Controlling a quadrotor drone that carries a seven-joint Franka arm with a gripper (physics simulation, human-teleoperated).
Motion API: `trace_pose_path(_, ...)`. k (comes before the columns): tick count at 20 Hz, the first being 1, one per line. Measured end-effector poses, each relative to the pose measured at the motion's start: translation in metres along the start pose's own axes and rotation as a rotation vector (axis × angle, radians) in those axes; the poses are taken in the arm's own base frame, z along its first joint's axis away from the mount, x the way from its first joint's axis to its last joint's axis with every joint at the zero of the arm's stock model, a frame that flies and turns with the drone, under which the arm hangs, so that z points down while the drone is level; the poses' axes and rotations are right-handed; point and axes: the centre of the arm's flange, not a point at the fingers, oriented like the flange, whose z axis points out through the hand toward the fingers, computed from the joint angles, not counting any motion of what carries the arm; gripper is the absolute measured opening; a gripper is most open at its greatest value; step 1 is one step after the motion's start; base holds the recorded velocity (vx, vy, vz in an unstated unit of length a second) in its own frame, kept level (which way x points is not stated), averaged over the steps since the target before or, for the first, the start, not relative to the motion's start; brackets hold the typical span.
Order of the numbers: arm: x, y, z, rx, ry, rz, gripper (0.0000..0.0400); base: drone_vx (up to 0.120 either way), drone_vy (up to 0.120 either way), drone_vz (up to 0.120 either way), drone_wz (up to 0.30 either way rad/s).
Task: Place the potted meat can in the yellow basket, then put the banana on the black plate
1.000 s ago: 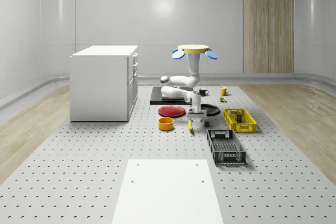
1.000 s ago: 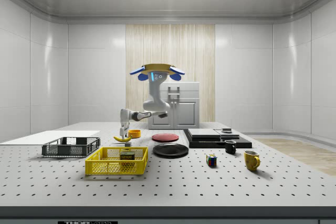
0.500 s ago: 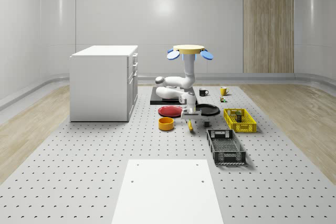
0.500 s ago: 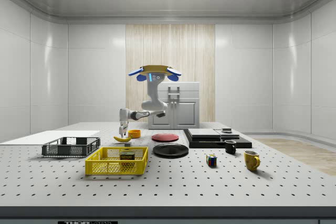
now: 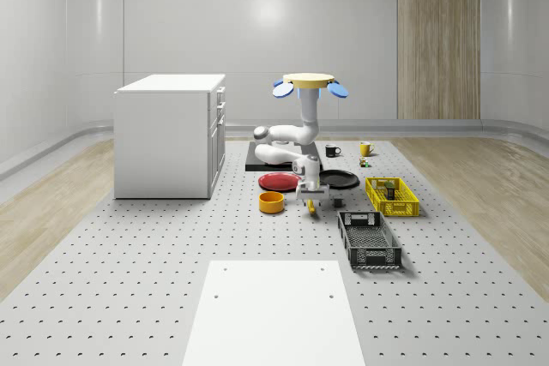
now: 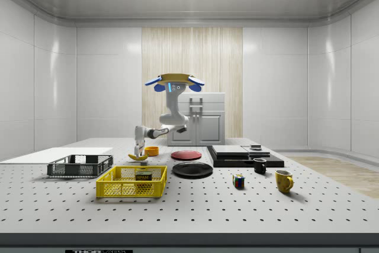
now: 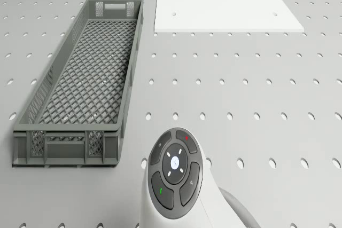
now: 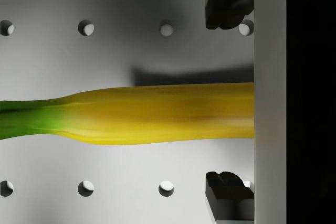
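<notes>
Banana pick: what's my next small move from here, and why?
Probably ease the gripper straight down, then close. In the wrist view the open fingers straddle the banana, which lies on the table. The potted meat can already sits in the yellow basket.

Can [image 6: 143,176] in basket [image 6: 131,188]; banana [image 8: 157,114] flat.

Flat tan disc on top of the drone [image 5: 310,80], blue rotor blades fanning out at its rim, and a small lit blue panel on the body beneath in the side view. The arm [image 5: 302,130] is glossy white, rounded segments with grey joints. From the drone camera, its wrist cap carries a dark round button pad with red, green and white marks. The claw [image 8: 229,98] has black fingertips [image 8: 229,4].
</notes>
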Motion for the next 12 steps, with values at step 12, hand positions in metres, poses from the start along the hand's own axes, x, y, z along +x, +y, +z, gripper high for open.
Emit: trace_pose_path(12,0.005,0.005,0.02,0.0,0.0,0.0,0.0242,0.0,0.0,0.0,0.0)
